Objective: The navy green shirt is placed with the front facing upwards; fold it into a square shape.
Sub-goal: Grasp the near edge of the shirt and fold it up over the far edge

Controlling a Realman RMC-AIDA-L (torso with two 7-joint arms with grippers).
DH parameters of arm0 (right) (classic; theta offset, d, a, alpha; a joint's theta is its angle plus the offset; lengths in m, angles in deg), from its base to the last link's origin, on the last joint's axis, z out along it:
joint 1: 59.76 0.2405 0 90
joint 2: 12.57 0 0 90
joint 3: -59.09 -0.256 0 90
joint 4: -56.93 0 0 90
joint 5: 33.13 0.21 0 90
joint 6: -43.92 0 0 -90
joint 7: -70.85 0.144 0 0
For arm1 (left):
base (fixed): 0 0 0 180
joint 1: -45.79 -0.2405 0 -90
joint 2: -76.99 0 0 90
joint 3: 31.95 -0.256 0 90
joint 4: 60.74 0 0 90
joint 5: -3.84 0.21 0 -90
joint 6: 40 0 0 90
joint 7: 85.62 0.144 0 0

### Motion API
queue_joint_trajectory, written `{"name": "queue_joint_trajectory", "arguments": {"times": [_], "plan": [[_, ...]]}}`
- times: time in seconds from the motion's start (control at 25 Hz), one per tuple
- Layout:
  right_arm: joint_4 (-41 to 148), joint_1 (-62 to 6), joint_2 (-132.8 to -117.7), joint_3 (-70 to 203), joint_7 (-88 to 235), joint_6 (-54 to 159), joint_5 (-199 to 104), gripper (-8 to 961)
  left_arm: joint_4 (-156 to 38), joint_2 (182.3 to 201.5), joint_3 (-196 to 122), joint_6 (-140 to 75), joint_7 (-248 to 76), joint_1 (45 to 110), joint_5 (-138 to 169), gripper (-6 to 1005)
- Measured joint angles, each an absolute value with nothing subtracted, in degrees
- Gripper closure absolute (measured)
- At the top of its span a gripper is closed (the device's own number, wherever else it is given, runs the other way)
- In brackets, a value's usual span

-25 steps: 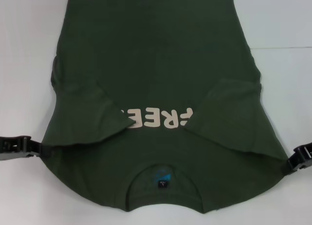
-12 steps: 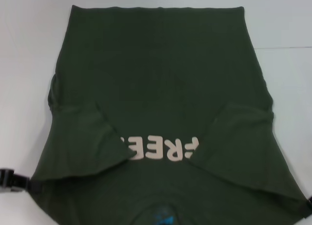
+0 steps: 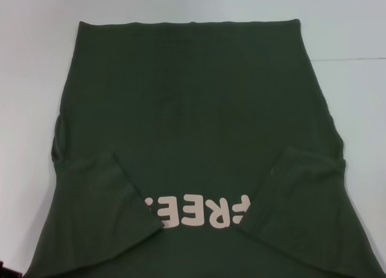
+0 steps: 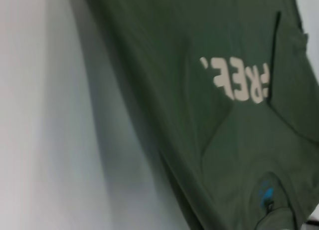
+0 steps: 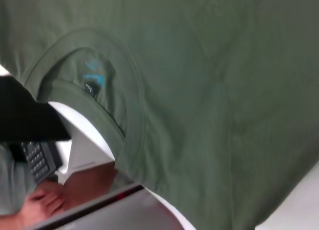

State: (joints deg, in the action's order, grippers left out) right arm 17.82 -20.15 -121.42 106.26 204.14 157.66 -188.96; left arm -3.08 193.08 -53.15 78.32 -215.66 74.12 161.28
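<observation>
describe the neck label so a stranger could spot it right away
Start at the dark olive-green T-shirt on the white table. Its ribbed crew neck rings a small dark neck label, the only blue-printed patch on the shirt.

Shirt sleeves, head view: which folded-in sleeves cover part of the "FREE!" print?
Both: the tip of the sleeve on the robot's left overlaps the last letter of the lettering on the navy green shirt. The right sleeve overlaps the first letter.

Cream lettering, seemingly "FREE", upside down on the navy green shirt (image 3: 193,109) chest.
</observation>
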Motion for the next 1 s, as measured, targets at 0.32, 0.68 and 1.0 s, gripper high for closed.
{"name": "queue_joint_trajectory", "arguments": {"times": [0.32, 0.68, 1.0], "plan": [[19.09, -19.23, -121.95, 108.23, 203.94, 157.72, -188.83, 914, -2.99, 193.21, -54.38, 78.60, -215.36, 74.18, 163.08, 981], [15.48, -19.16, -121.11, 98.00, 203.70, 157.17, -185.86, 915, -4.38, 192.14, -48.34, 77.60, -214.67, 75.90, 154.31, 980], [15.19, -19.41, -118.73, 88.32, 203.99, 151.90, -181.24, 917, -7.10, 191.19, -39.91, 73.59, -215.00, 76.16, 144.36, 981]]}}
